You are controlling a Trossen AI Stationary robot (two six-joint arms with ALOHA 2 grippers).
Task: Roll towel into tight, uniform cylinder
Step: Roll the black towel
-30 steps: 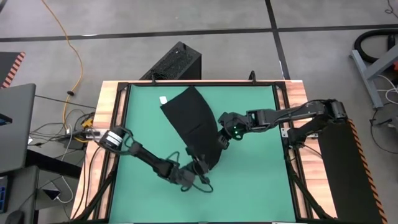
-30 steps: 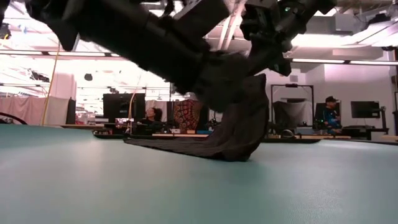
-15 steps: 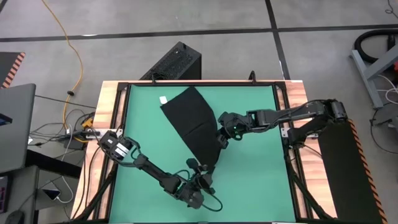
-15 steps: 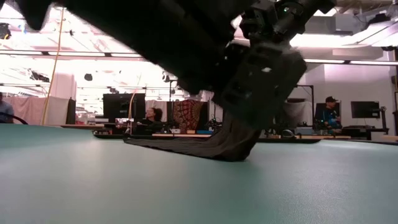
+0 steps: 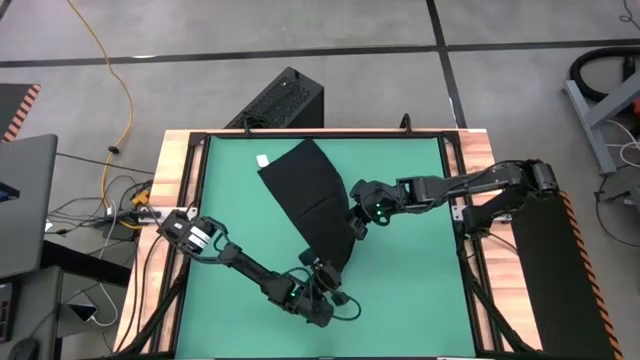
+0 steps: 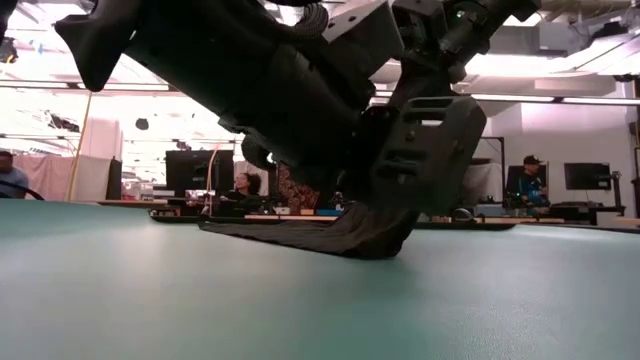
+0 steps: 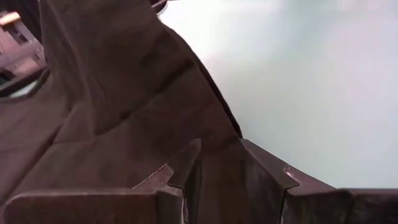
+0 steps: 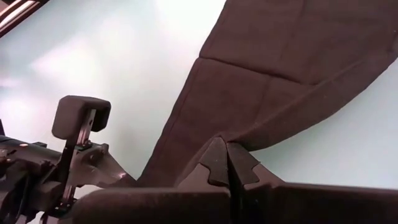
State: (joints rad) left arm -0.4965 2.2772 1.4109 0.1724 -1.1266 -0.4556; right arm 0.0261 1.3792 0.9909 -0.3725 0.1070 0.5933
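The black towel lies on the green mat, running from the far centre toward the near centre. Its white tag is at the far left corner. The far part lies flat on the mat. My right gripper stands over the towel's right edge, shut on it. My left gripper is low at the towel's narrow near end, with cloth between its fingers. My left gripper has the towel's near end between its two fingers, which come nearly level from the near side, along the towel. The cloth there is bunched and sits low over the mat. My right gripper pinches the towel's right edge at its fingertips, slanting down from the right. The cloth rises from the mat to the fingers in a fold; one layer or several, I cannot tell.
A black ribbed box stands on the floor beyond the table's far edge. A black frame borders the mat. Bare mat lies left and right of the towel. People sit in the room behind.
My left gripper has gone a little toward the table's near edge and down, and has rolled about its own pointing line. The towel's far part has stayed flat on the mat. My right gripper has kept still.
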